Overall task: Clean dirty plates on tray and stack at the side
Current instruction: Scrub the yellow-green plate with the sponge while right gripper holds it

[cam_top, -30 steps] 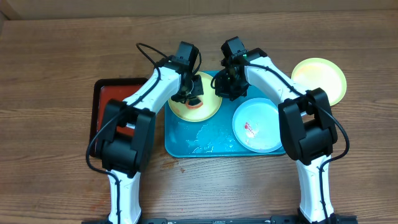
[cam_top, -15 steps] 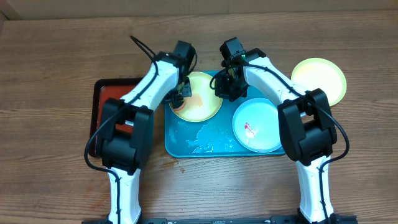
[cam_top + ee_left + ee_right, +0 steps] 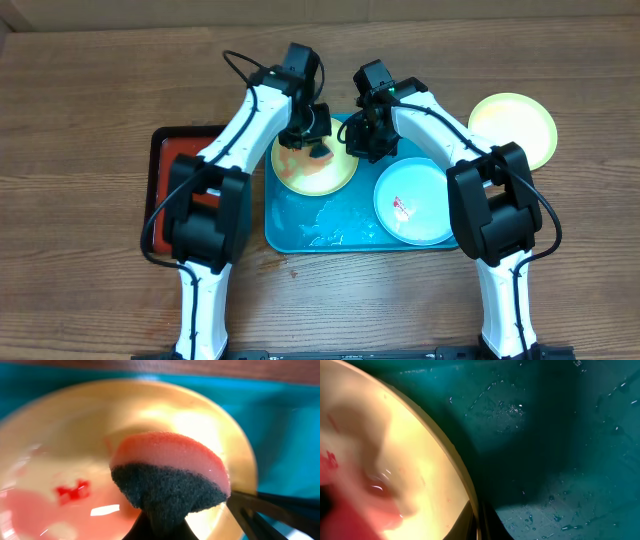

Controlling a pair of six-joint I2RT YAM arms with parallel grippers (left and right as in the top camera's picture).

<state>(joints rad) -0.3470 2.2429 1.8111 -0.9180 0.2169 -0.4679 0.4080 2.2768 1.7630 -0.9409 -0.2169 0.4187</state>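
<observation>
A pale yellow-green dirty plate (image 3: 318,172) lies at the back left of the turquoise tray (image 3: 300,232). My left gripper (image 3: 316,146) is shut on a pink sponge with a dark scouring side (image 3: 170,472), held just above this plate (image 3: 60,445) beside a red smear (image 3: 72,491). My right gripper (image 3: 366,141) is shut on the plate's right rim (image 3: 465,485). A pale blue-white plate (image 3: 412,202) with a red smear sits at the right of the tray. A second yellow-green plate (image 3: 513,128) lies on the table, right of the tray.
A smaller red tray with a black rim (image 3: 172,165) sits left of the turquoise tray. Water drops lie on the turquoise tray's floor (image 3: 560,435). The wooden table (image 3: 90,90) surrounds both trays.
My left gripper swept the sponge to the plate's left edge, then back right and farther toward the plate's back. The right gripper and the plates stayed in place.
</observation>
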